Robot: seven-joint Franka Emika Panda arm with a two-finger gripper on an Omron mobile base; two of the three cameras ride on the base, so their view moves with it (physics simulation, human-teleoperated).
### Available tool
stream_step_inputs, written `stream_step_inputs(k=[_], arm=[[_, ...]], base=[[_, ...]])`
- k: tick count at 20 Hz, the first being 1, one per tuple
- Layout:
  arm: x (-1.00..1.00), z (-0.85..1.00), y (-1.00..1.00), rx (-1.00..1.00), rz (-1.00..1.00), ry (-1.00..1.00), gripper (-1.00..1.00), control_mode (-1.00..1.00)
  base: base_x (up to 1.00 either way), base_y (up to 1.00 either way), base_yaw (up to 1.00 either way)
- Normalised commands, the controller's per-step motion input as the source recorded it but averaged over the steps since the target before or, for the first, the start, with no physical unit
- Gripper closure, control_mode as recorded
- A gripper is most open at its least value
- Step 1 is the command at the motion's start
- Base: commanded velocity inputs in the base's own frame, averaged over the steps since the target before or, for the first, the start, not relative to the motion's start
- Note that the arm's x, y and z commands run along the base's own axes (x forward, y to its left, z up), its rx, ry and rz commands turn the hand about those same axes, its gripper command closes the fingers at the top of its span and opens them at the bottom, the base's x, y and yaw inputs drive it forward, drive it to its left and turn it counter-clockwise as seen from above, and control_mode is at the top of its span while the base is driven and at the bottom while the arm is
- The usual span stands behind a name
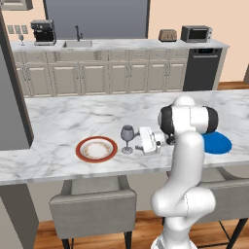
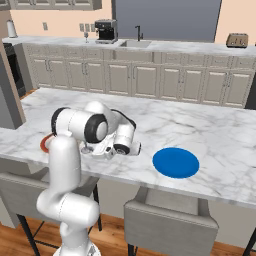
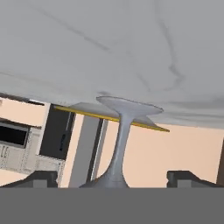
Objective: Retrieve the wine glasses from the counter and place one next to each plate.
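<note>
The gripper (image 1: 137, 141) is wide open beside the glass (image 1: 127, 137) by the red-rimmed plate (image 1: 96, 149); next, I think, fetch the other glass.

Grey-blue wine glass (image 1: 127, 137), red-brown-rimmed white plate (image 1: 96, 149), bright blue plate (image 2: 175, 162).

In the right base view the arm covers nearly all of the red-rimmed plate (image 2: 44, 143), leaving a sliver of rim at 9 o'clock of the elbow, and it hides the near wine glass. In the hand view that wine glass (image 3: 120, 144) appears upside down, its bowl cut off by the bottom edge between the hand's fingertips (image 3: 43, 178). In the left base view the arm overlaps the blue plate (image 1: 217, 143); the far glass (image 1: 21, 38) on the back surface is too small to make out.
</note>
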Motion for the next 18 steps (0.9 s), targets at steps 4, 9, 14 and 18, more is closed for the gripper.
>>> stream_step_inputs(k=[4, 9, 14, 18], arm=[[-0.55, 0.66, 0.00, 0.00, -0.03, -0.19, -1.00, -1.00], [-0.52, 0.84, 0.00, 0.00, -0.06, -0.03, -1.00, -1.00], [-0.52, 0.99, 0.00, 0.00, -0.05, -0.03, -1.00, -1.00], [-0.53, 0.99, 0.00, 0.00, -0.02, -0.05, -1.00, -1.00]], base=[[0.00, 0.00, 0.00], [0.00, 0.00, 0.00], [0.00, 0.00, 0.00], [0.00, 0.00, 0.00]])
